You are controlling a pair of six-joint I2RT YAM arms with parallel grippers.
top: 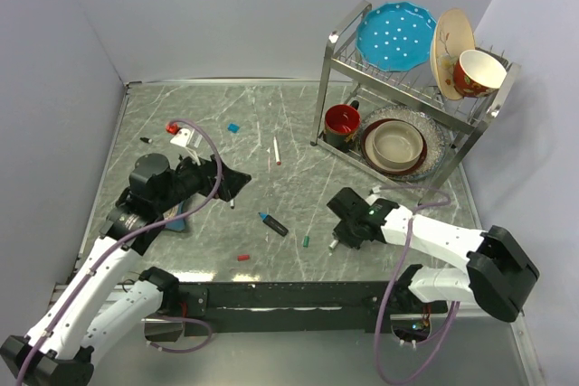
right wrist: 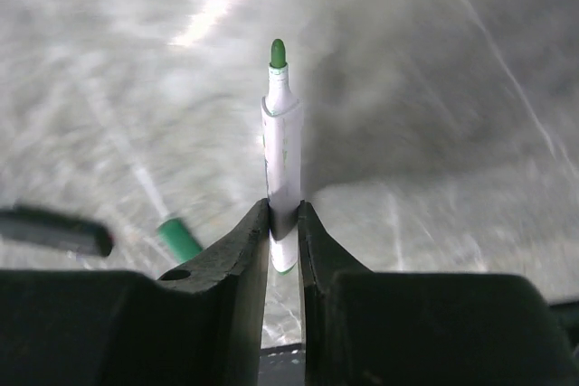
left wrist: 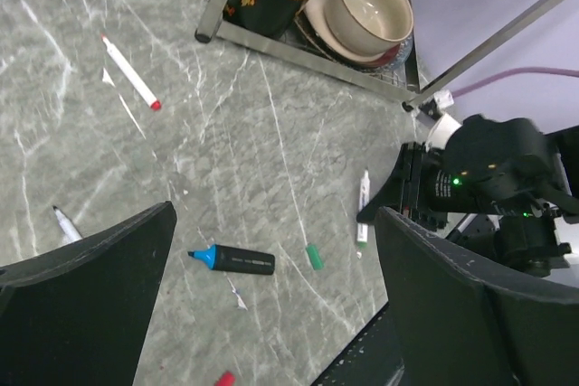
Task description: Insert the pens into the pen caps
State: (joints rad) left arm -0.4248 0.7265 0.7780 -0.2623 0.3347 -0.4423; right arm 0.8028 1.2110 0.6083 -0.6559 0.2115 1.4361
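Note:
My right gripper (right wrist: pixel 283 214) is shut on the green-tipped white pen (right wrist: pixel 282 146), tip pointing away, low over the table. The green cap (right wrist: pixel 179 238) lies just left of it, also in the top view (top: pixel 307 241). My left gripper (top: pixel 230 184) is open and empty above the table. Between its fingers, the left wrist view shows the black blue-tipped marker (left wrist: pixel 233 260), the green cap (left wrist: pixel 313 257) and a red cap (left wrist: pixel 224 378). A red-tipped pen (top: pixel 277 151) lies mid-table. A black-tipped pen (left wrist: pixel 65 223) lies by the left finger. A blue cap (top: pixel 233 127) lies far left.
A metal dish rack (top: pixel 470 124) with plates, bowls and a red mug (top: pixel 342 124) stands at the back right. A small white box (top: pixel 187 139) with a red piece is mounted on my left arm; a small dark object (top: pixel 145 140) lies far left. Walls close the left and back.

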